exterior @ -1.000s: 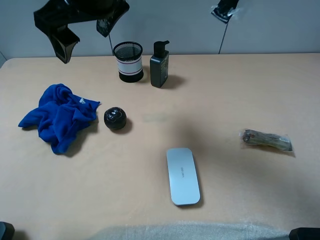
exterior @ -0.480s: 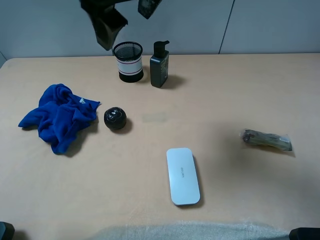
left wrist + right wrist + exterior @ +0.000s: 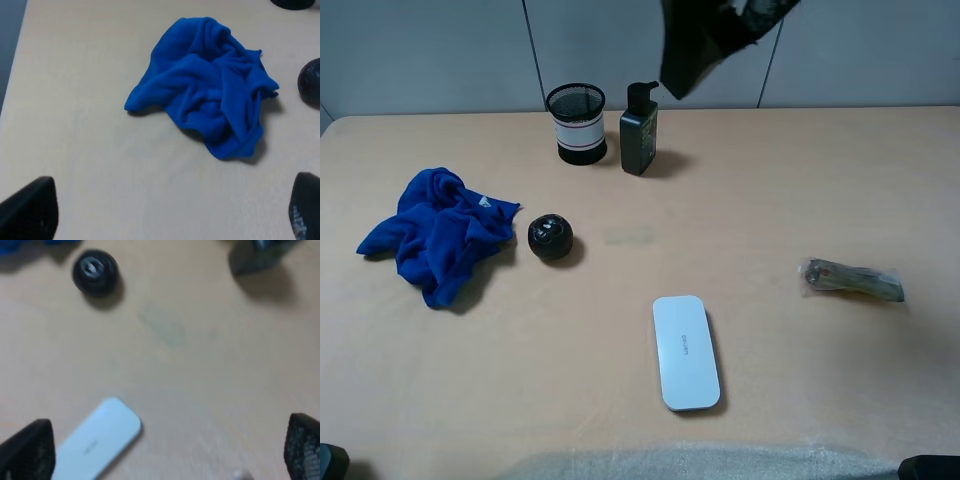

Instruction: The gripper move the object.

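A crumpled blue cloth (image 3: 440,232) lies at the table's left; the left wrist view (image 3: 210,95) shows it ahead of my left gripper (image 3: 167,212), which is open, empty and apart from it. A black ball (image 3: 551,237) sits just right of the cloth. A white flat case (image 3: 686,351) lies front centre. My right gripper (image 3: 164,452) is open and empty, high above the ball (image 3: 95,271) and case (image 3: 97,440); that view is blurred. A dark arm part (image 3: 710,40) hangs at the top of the high view; I cannot tell which arm it is.
A black mesh pen holder (image 3: 576,124) and a black pump bottle (image 3: 639,130) stand at the back of the tan table (image 3: 770,180). A clear packet with dark contents (image 3: 853,280) lies at the right.
The dark arm part at the top of the high view has swept from the far left to right of centre. The objects on the table have not moved.
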`<state>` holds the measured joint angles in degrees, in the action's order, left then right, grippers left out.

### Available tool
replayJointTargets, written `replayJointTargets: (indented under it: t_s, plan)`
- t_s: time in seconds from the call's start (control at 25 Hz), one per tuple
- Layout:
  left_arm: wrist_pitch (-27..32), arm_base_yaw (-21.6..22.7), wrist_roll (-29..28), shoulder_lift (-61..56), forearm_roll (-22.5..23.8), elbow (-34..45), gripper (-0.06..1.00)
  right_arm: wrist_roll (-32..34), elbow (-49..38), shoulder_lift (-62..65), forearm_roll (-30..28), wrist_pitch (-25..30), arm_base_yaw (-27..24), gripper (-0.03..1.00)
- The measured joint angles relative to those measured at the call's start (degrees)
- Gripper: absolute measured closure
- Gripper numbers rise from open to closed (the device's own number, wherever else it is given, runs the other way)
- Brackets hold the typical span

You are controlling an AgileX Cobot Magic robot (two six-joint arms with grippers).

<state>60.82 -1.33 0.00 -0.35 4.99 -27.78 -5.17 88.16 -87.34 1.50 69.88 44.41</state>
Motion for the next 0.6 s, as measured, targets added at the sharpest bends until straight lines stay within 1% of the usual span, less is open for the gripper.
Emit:
replayJointTargets:
  t_s: [0.2, 0.44, 0.6]
  plan:
    - [0.0, 0.0, 0.0, 0.0, 0.0, 0.0, 0.02, 0.0, -8.6, 8.0, 0.0, 0.0, -5.2, 0.27]
    - [0.0, 0.0, 0.0, 0.0, 0.0, 0.0, 0.02, 0.0, -17.3, 17.2, -1.5, 0.0, -11.3, 0.27]
    - [0.0, 0.0, 0.0, 0.0, 0.0, 0.0, 0.02, 0.0, -21.8, 23.0, -1.5, 0.0, -13.3, 0.27]
